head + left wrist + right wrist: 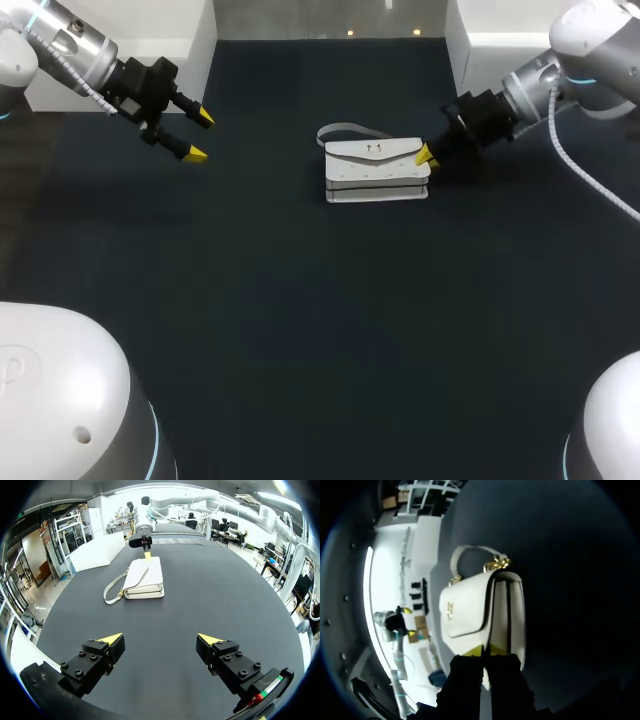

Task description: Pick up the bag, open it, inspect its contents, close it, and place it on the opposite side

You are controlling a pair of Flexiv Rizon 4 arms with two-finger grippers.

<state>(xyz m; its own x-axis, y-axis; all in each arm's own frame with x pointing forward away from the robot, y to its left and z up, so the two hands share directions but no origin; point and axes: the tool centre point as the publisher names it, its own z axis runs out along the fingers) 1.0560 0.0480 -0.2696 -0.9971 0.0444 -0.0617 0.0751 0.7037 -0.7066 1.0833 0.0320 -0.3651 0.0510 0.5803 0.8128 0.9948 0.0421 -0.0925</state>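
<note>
Head view showed a white flap handbag lying on its back on the dark matte table, in the far half and slightly right of centre. Its body was rectangular and smooth, with a pointed front flap carrying a small gold clasp at mid-width. A row of fine dots ran along the front below the flap. A short pale carrying strap looped out from the handbag's left end and lay on the table behind it. Right wrist view recorded the handbag directly ahead of the right gripper, with gold link hardware joining the strap to the far end and the clasp visible on the flap. The right gripper was at the handbag's right end, its fingers drawn narrow and closed on that end. The dark edge of the flap ran in between the two yellow tips. The left gripper hung over the far left of the table, well apart from the handbag, fingers spread wide and holding nothing. Left wrist view confirmed this: the left gripper had bare table between its tips. The handbag sat well ahead of it, strap trailing on the near side, with the right gripper at its far end.
</note>
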